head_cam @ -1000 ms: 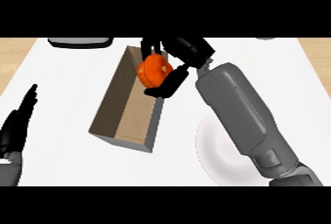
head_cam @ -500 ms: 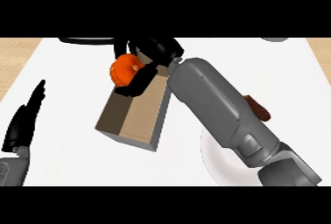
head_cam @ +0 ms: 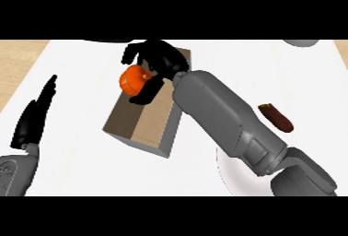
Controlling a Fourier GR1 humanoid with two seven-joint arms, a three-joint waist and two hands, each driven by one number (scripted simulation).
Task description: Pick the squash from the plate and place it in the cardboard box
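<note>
Squash: one small, round, bright orange squash (head_cam: 133,78) with shallow ribs and a darker shaded side, held above the far end of the cardboard box, partly hidden by dark fingers.
Right robot hand: one black right robot hand (head_cam: 158,59) at the end of a long grey forearm that crosses the view from the lower right; its fingers and thumb are curled round the orange squash, one finger hanging down below it.
Left robot hand: one black left robot hand (head_cam: 35,117) near the left edge of the view, fingers straight and pointing up, holding nothing, well apart from the box.
Box: one long, open-topped brown cardboard box (head_cam: 139,124) with pale grey outer walls, lying at a slant on the counter; its far end sits under the right robot hand and the grey forearm covers part of its right wall.
Plate: one round white plate (head_cam: 229,177) at the lower right, mostly hidden under the grey forearm, only its left rim showing.
Other object: one dark reddish-brown elongated item (head_cam: 276,117) lying on the counter to the right of the forearm; what it is cannot be told.
Counter: one white counter (head_cam: 81,73) carrying everything, with a light wood strip along its left side.
</note>
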